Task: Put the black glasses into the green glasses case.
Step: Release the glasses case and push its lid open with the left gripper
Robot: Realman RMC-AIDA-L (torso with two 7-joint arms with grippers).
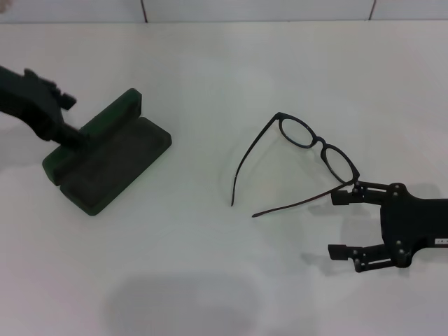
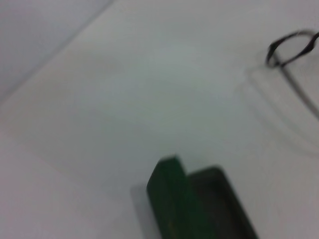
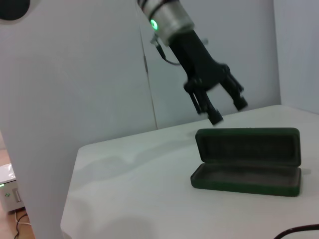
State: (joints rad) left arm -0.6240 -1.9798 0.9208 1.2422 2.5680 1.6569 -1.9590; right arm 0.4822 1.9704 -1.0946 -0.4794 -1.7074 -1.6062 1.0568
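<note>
The black glasses [image 1: 320, 142] lie unfolded on the white table, right of centre, with their temple arms pointing toward me. My right gripper [image 1: 337, 224] is open just near of them, its upper finger at the right lens and temple hinge. The green glasses case [image 1: 112, 157] lies open at the left with its lid upright. My left gripper [image 1: 70, 133] is open and hovers over the lid; the right wrist view shows it [image 3: 227, 110] just above the case [image 3: 249, 159]. The left wrist view shows the case [image 2: 199, 204] and part of the glasses [image 2: 289, 50].
The white table [image 1: 210, 70] runs back to a tiled wall. In the right wrist view the table's edge [image 3: 75, 149] shows beside a white panel [image 3: 65, 74].
</note>
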